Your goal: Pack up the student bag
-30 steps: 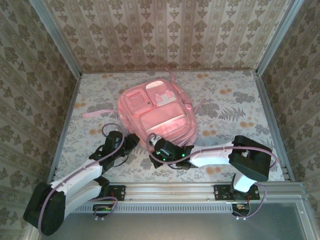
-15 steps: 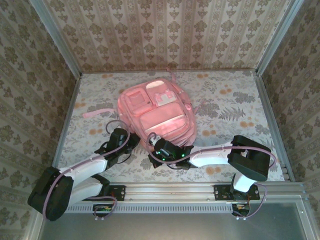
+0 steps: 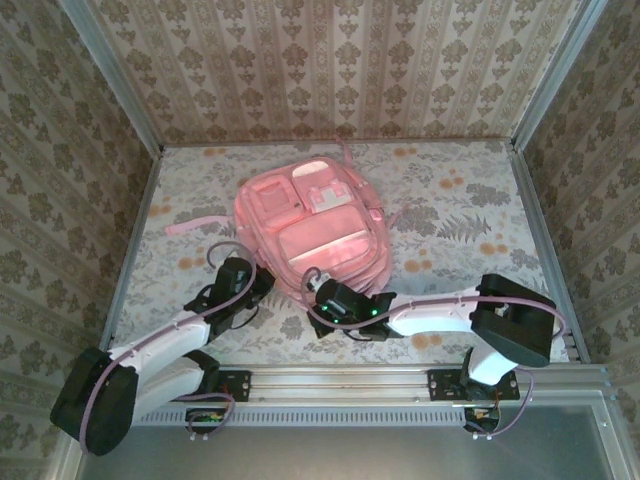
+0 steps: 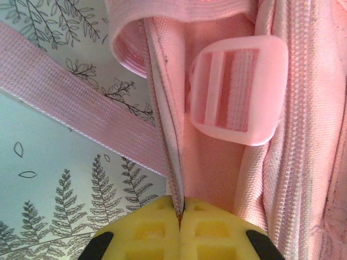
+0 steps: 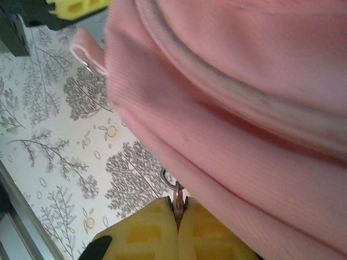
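The one student bag (image 3: 312,225), a large soft backpack of pink woven fabric with rounded corners and several zip pockets, lies front-up mid-table on the fern-printed tablecloth (image 3: 470,220). One flat ribbed pink webbing strap (image 4: 70,103) crosses the cloth beside it, and one glossy rounded-square pink plastic slider buckle (image 4: 238,89) rests against its side. The left gripper (image 4: 180,212), with waffled yellow pads, is clenched on a thin seam edge of the bag, and the right gripper (image 5: 177,208) pinches a small metal zip pull (image 5: 176,194) at the bag's near edge.
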Robot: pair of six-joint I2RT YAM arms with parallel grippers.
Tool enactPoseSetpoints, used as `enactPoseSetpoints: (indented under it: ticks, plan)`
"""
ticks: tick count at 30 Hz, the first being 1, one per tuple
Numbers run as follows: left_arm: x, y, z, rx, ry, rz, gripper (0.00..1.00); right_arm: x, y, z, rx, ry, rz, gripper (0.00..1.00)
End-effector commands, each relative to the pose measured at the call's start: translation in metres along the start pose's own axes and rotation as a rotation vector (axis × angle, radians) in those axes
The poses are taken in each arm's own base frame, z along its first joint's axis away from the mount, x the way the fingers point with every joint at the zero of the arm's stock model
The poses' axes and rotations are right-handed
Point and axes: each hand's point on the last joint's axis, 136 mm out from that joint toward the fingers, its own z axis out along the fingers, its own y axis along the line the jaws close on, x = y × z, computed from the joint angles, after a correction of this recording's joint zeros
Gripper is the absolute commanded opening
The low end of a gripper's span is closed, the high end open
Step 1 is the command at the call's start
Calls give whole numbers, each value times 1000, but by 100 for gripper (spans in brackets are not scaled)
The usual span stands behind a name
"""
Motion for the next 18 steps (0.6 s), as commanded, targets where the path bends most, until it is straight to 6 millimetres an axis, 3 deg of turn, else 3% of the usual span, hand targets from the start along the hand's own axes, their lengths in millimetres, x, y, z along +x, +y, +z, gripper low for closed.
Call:
enactPoseSetpoints:
  ticks: [1, 14, 18]
  plan:
    - [-33, -7, -7, -21, -132, 18, 0, 22, -24, -13, 95, 59, -19, 0]
    - [-37, -9, -6, -75, -101, 88, 0, 31, -55, -35, 145, 85, 0, 0]
    - [-36, -18, -2, -95, -49, 136, 0, 22, -48, -43, 101, 70, -29, 0]
